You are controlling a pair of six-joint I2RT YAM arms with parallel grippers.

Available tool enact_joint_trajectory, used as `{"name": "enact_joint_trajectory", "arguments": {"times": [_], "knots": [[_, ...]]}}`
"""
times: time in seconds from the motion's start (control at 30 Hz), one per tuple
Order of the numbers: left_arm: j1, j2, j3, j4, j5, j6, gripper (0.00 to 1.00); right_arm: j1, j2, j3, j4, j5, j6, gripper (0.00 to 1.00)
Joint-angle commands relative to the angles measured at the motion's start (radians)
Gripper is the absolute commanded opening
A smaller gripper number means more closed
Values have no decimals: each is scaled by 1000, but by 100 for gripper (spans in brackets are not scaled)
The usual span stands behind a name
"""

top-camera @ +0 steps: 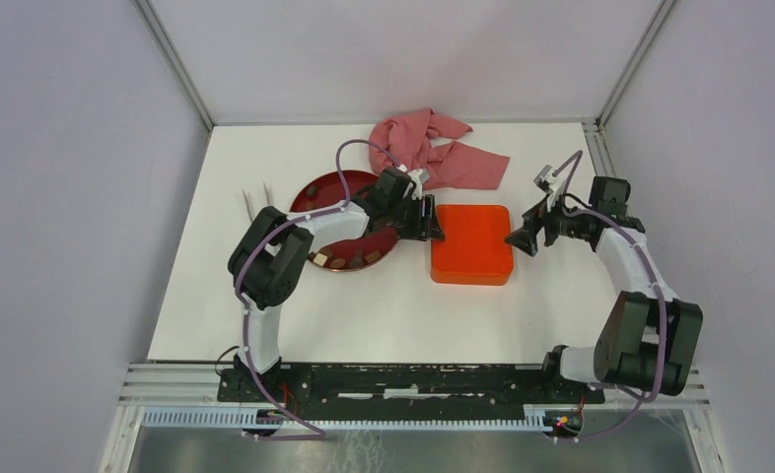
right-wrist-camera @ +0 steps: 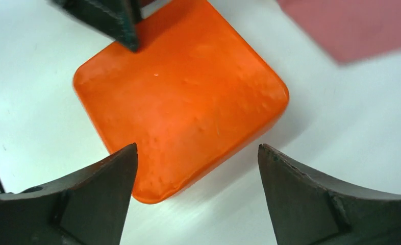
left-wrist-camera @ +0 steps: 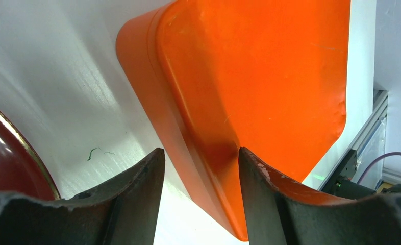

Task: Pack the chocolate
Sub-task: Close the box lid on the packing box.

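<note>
Several small brown chocolate pieces [top-camera: 339, 261] lie on the near part of the round dark-red plate [top-camera: 310, 192]. To its right the orange square tin [top-camera: 472, 243] sits with its lid on. My left gripper [top-camera: 431, 222] is at the tin's left edge. In the left wrist view the left gripper [left-wrist-camera: 201, 153] stands open astride the edge of the tin [left-wrist-camera: 249, 76], with a gap on the table side. My right gripper [top-camera: 517, 239] is at the tin's right edge. In the right wrist view the right gripper [right-wrist-camera: 197, 148] is wide open around a corner of the tin [right-wrist-camera: 183, 97].
A crumpled pink cloth [top-camera: 433, 148] lies behind the tin and shows in the right wrist view as the cloth [right-wrist-camera: 351, 25]. A pair of white tongs [top-camera: 255, 204] lies left of the plate. The plate's rim [left-wrist-camera: 4, 158] is beside my left fingers.
</note>
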Motion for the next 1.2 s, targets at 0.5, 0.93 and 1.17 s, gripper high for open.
{"name": "enact_joint_trajectory", "arguments": {"times": [0.5,0.93,1.17], "knots": [[2,10,34,-1,9,39,61,472,-271,-198,-56,294,-916,98],[2,-7,33,-2,14,42,67,542,-248,-213,138,460,-742,94],[1,-16,34,1,20,44,71,542,-241,-219,162,483,-701,90]]}}
